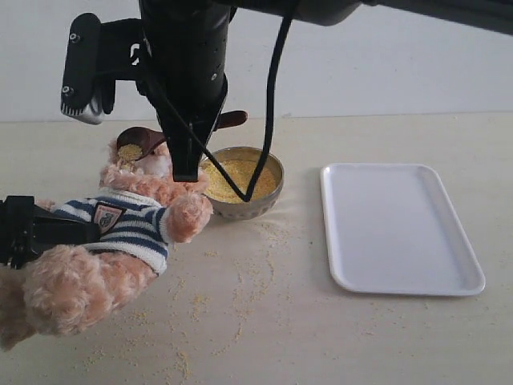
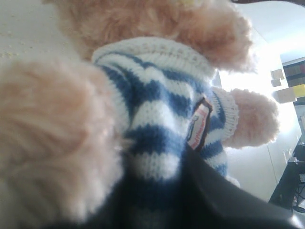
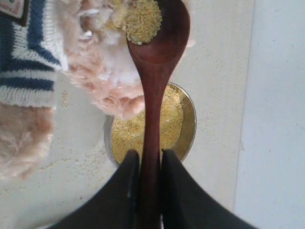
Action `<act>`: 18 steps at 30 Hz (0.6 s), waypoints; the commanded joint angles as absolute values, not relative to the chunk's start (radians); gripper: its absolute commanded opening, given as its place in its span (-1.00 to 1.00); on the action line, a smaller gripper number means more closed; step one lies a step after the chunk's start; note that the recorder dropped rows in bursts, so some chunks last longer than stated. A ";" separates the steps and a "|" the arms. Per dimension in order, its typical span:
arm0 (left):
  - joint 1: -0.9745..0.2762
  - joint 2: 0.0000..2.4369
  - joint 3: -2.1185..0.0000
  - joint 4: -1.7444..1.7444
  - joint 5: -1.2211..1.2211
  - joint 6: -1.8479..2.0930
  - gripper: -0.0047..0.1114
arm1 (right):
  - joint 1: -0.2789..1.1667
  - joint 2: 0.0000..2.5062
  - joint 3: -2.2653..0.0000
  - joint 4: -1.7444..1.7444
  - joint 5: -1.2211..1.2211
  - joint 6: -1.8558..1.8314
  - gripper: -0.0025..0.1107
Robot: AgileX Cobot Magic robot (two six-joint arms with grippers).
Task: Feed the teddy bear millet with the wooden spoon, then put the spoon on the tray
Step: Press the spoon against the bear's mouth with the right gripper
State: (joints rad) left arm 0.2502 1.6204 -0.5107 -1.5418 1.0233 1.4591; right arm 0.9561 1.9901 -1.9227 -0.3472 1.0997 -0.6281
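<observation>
The feeding step is under way and looks close to its end. The right fingers (image 3: 121, 191) are clamped on the handle of the wooden spoon (image 3: 155, 86), one on each side. The spoon's oval end, out ahead of them, sits right at the white muzzle of the teddy bear (image 1: 128, 220). A small heap of millet (image 3: 143, 21) lies in that end, so the scooping appears done and the mouthful has been presented.

The left fingers (image 2: 219, 200) press into the bear's striped shirt near the crest badge and appear to be gripping the body, holding the toy tilted back. Only one of them shows clearly.

What is left, by my reading, is to draw the spoon back and lay it on the tray (image 1: 401, 228). The tray lies bare, well apart from the right fingers, on the side away from the bear.

Directly under the handle, just past the right fingertips, stands the metal bowl (image 1: 276, 172), about full of grain. It sits between the bear and the tray, so the spoon will have to pass over it. A black cable (image 1: 268, 120) hangs in front of the bowl in the exterior view. Loose grains (image 1: 240, 297) are strewn across the tabletop (image 1: 321, 337), and tipping the spoon on the way could spill more.
</observation>
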 commanded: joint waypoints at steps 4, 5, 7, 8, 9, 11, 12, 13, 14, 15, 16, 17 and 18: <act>0.246 1.612 -0.510 -1.544 1.051 1.455 -0.83 | 0.980 1.977 -1.930 -0.408 1.133 -0.626 -0.96; 0.246 1.612 -0.510 -1.544 1.051 1.455 -0.83 | 0.985 1.977 -1.930 -0.412 1.138 -0.626 -0.96; 0.246 1.612 -0.510 -1.544 1.051 1.455 -0.83 | 0.987 1.977 -1.930 -0.423 1.138 -0.626 -0.96; 0.246 1.612 -0.510 -1.544 1.051 1.455 -0.83 | 0.987 1.977 -1.930 -0.423 1.138 -0.626 -0.96; 0.246 1.612 -0.510 -1.544 1.051 1.455 -0.83 | 0.987 1.977 -1.930 -0.425 1.140 -0.626 -0.96; 0.246 1.612 -0.510 -1.544 1.051 1.455 -0.83 | 0.987 1.977 -1.930 -0.430 1.143 -0.626 -0.96; 0.246 1.612 -0.510 -1.544 1.051 1.455 -0.83 | 0.987 1.977 -1.930 -0.434 1.143 -0.626 -0.96; 0.246 1.612 -0.510 -1.544 1.051 1.455 -0.83 | 0.987 1.977 -1.930 -0.434 1.144 -0.626 -0.96; 0.246 1.612 -0.510 -1.544 1.051 1.455 -0.83 | 0.987 1.977 -1.930 -0.434 1.144 -0.626 -0.96; 0.246 1.612 -0.510 -1.544 1.051 1.455 -0.83 | 0.987 1.977 -1.930 -0.434 1.150 -0.631 -0.96; 0.246 1.612 -0.510 -1.544 1.051 1.455 -0.83 | 0.987 1.977 -1.930 -0.434 1.152 -0.637 -0.96; 0.246 1.612 -0.510 -1.544 1.051 1.455 -0.83 | 0.987 1.977 -1.930 -0.436 1.154 -0.638 -0.96; 0.246 1.612 -0.510 -1.544 1.051 1.455 -0.83 | 0.987 1.977 -1.930 -0.438 1.154 -0.638 -0.96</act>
State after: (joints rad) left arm 0.2502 1.6204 -0.5107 -1.5402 1.0233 1.4591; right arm 0.9869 1.9901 -1.9227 -0.4271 1.1437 -0.6284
